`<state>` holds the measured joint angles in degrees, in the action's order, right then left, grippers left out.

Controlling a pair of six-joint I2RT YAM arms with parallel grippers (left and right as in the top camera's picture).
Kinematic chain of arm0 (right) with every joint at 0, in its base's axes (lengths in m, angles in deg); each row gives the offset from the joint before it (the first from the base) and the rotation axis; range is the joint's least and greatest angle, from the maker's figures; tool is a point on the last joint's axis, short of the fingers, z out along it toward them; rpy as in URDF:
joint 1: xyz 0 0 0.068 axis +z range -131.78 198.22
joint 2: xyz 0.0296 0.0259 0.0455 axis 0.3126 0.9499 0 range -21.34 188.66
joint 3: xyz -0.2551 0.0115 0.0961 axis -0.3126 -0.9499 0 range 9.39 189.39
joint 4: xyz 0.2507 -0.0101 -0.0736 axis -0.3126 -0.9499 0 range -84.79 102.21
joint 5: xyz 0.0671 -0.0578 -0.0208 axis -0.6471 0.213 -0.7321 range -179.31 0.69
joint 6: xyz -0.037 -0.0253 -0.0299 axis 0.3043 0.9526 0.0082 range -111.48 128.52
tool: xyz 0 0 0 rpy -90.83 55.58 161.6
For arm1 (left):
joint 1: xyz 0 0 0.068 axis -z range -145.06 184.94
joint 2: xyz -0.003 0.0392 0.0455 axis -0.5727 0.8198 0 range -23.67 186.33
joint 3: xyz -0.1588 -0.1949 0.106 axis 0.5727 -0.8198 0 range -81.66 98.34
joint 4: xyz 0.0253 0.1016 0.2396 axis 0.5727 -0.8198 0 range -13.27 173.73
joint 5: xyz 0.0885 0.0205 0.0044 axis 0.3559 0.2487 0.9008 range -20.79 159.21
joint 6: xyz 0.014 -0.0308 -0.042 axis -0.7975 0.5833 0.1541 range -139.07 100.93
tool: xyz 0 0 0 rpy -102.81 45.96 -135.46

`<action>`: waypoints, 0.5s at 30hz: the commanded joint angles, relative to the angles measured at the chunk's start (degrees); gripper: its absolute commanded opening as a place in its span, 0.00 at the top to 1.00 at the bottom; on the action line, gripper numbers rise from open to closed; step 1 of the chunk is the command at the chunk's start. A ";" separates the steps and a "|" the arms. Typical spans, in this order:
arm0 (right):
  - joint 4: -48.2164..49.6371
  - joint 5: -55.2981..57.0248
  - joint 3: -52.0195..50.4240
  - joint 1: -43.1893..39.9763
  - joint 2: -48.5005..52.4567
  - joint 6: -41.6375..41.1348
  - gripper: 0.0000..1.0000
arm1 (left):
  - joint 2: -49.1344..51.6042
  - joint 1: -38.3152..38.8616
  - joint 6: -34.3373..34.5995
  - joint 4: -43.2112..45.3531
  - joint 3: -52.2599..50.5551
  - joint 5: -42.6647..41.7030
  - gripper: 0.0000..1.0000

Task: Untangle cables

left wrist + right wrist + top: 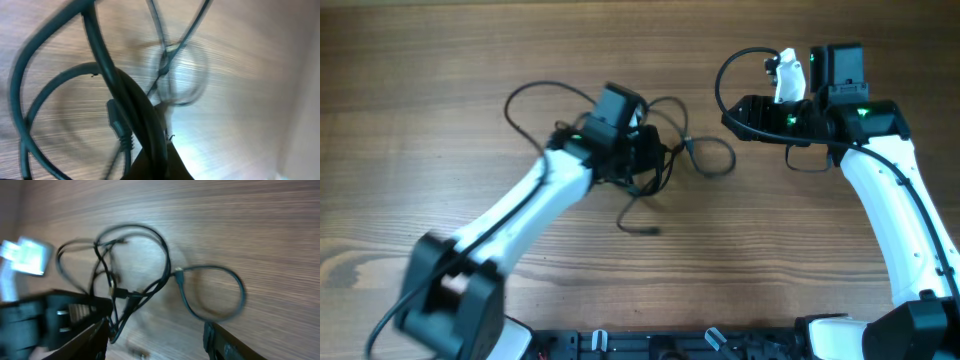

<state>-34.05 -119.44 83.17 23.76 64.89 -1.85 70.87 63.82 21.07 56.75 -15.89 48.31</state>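
Cables: thin black flexible cords, knotted at centre, loop at 3 o'clock.
Left gripper: clamped on the tangle.
Right gripper: spread wide, empty.
Risk: a lone pull may tighten the knot.

The left arm and right arm share white tubular links and black joint housings. Small green lights glow at both wrists. A black cable loops from the right wrist. The right gripper has black jaws.
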 commanded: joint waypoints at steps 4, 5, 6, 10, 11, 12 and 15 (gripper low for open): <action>0.61 -10.84 0.87 4.87 -0.31 -2.54 0.37 | -6.43 -7.85 -12.94 -0.02 2.27 -20.06 0.96; 1.05 -9.90 0.87 6.12 -0.31 -4.66 0.37 | -6.43 -8.55 -12.90 0.33 2.27 -20.83 0.96; 1.38 -8.85 0.87 7.04 -0.31 -6.69 0.37 | -6.43 -8.98 -12.74 0.72 2.27 -21.94 0.96; 3.87 -4.15 0.76 10.62 -0.31 -14.64 0.37 | -6.43 -11.96 -12.72 3.78 2.27 -32.04 0.96; 4.09 -2.56 0.76 10.86 -0.28 -15.69 0.38 | -6.43 -12.83 -12.70 4.70 2.27 -35.43 0.96; 4.35 -1.84 0.74 10.97 -0.17 -16.26 0.38 | -6.43 -13.51 -12.70 5.46 2.27 -38.23 0.96; 6.23 -1.36 0.72 10.99 1.36 -16.85 0.38 | -6.43 -15.15 -12.24 7.17 2.27 -46.69 0.96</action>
<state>-29.20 -122.77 83.17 34.53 64.91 -16.83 64.56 49.99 9.66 62.52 -14.47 13.25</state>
